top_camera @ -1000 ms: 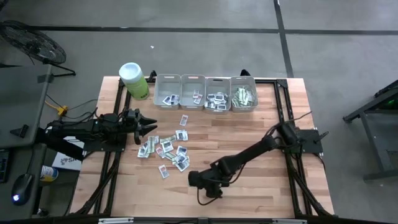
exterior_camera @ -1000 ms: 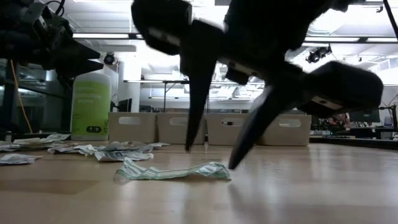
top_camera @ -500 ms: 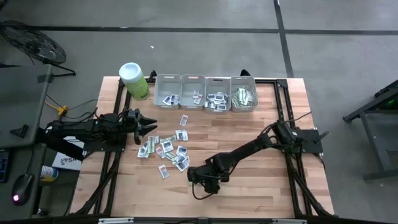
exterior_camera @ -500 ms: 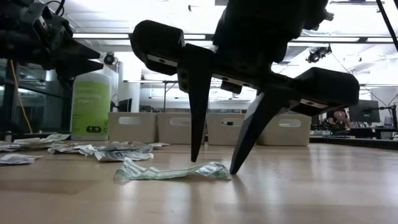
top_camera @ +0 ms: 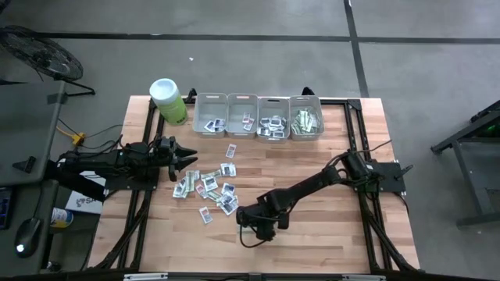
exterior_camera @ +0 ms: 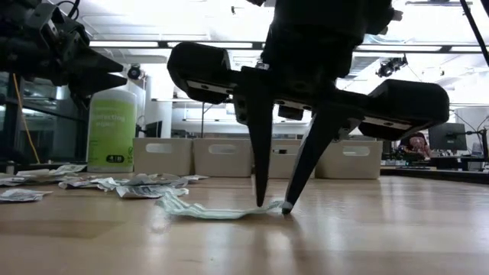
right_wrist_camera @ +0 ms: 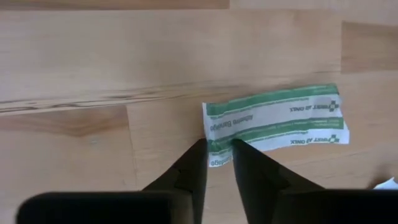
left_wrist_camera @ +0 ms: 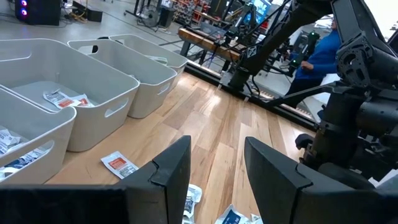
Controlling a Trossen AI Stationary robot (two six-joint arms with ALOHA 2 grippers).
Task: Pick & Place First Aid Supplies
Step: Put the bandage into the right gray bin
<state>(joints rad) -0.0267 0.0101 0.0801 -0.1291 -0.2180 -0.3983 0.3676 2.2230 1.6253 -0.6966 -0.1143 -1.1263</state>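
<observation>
Hovering above the wooden table (top_camera: 328, 234), the left gripper (top_camera: 190, 161) has its two dark fingers spread with nothing between them, and the loose pile of small white and green-and-white paper packets (top_camera: 209, 187) lies just ahead of and below its tips. Farther right, the right gripper (exterior_camera: 273, 204) stands tips-down on the tabletop, fingers (right_wrist_camera: 188, 168) narrowed to a slim gap and closing around one end of a long green-and-white paper strip packet (right_wrist_camera: 277, 119), which lies flat on the wood and extends away from the tips. Beyond both grippers, four grey rectangular plastic bins (top_camera: 258, 115) stand in a row beside a lime-green canister with a white lid (top_camera: 167, 100).

The wood table (top_camera: 312, 172) holds four bins (top_camera: 258, 116) at 12 o'clock, a green bottle (top_camera: 168, 101) at 11, packets (top_camera: 212, 187) near the middle.
</observation>
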